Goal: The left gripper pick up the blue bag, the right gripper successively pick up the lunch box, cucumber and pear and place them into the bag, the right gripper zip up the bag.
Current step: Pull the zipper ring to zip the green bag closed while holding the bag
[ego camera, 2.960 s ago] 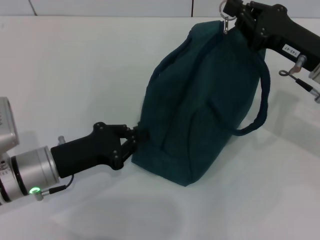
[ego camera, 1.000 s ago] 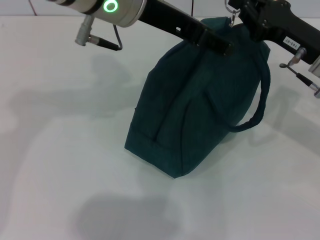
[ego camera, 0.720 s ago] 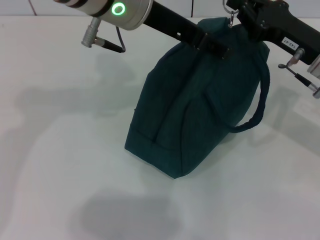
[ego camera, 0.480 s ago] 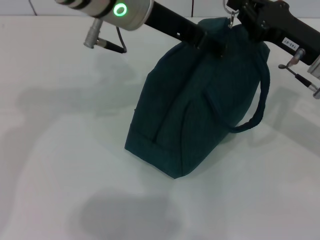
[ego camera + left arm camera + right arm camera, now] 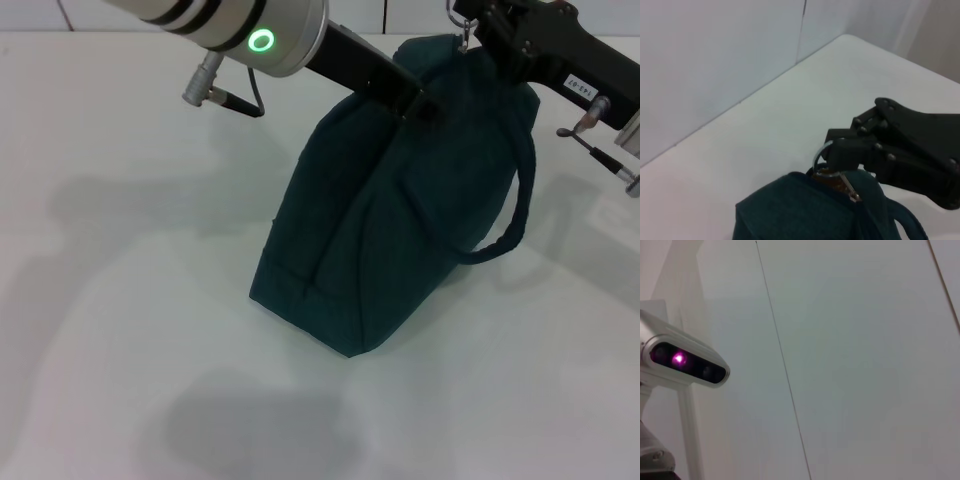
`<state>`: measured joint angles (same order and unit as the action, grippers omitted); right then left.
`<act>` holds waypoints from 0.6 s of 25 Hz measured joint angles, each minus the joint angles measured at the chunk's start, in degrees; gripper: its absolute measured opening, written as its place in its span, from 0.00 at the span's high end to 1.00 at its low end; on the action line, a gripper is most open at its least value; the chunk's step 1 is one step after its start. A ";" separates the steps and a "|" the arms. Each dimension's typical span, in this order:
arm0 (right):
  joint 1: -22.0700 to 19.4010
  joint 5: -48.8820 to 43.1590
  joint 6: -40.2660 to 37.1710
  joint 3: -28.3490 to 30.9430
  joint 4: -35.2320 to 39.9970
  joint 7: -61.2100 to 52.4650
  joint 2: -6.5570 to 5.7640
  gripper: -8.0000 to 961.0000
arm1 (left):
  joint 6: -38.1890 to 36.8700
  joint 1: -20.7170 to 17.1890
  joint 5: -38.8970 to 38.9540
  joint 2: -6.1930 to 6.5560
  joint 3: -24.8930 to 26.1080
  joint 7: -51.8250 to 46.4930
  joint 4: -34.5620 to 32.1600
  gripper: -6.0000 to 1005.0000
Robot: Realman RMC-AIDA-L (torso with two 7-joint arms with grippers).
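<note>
The dark blue bag [image 5: 400, 220] stands upright on the white table [image 5: 140, 300], its carrying strap [image 5: 520, 200] hanging down its right side. My right gripper [image 5: 470, 28] is at the bag's top right end, shut on the metal zipper pull ring [image 5: 458, 18]. The left wrist view shows the right gripper [image 5: 840, 150] pinching the ring [image 5: 819, 152] above the bag [image 5: 805, 210]. My left gripper [image 5: 425, 105] reaches in from the upper left and lies against the bag's top edge. Lunch box, cucumber and pear are out of view.
A white wall runs behind the table's back edge. The right wrist view shows only the wall and a grey camera unit [image 5: 685, 360].
My left arm has risen from the bag's lower left corner to its top. Over the last second its tip drew back leftward along the top. The bag and right gripper stayed put.
</note>
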<state>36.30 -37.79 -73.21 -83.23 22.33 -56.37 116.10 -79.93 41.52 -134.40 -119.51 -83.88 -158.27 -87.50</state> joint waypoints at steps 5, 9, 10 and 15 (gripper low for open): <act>-0.02 0.00 0.00 0.00 -0.01 -0.02 0.00 0.98 | 0.60 -0.19 -0.23 -0.02 0.04 0.48 0.35 0.66; -0.13 0.00 0.00 0.00 -0.04 -0.05 0.00 0.98 | 0.62 -0.25 -0.37 0.01 0.04 0.62 0.36 0.80; -0.15 0.00 0.00 0.00 -0.05 -0.05 0.00 0.98 | 0.63 -0.25 -0.40 0.01 0.04 0.69 0.36 0.84; -0.18 0.00 0.00 0.05 -0.09 -0.11 0.00 0.98 | 0.71 -0.24 -0.51 -0.05 0.03 2.27 0.34 0.89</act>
<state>36.13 -37.79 -73.21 -83.18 22.24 -56.48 116.10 -79.22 41.28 -134.91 -119.56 -83.84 -156.00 -87.17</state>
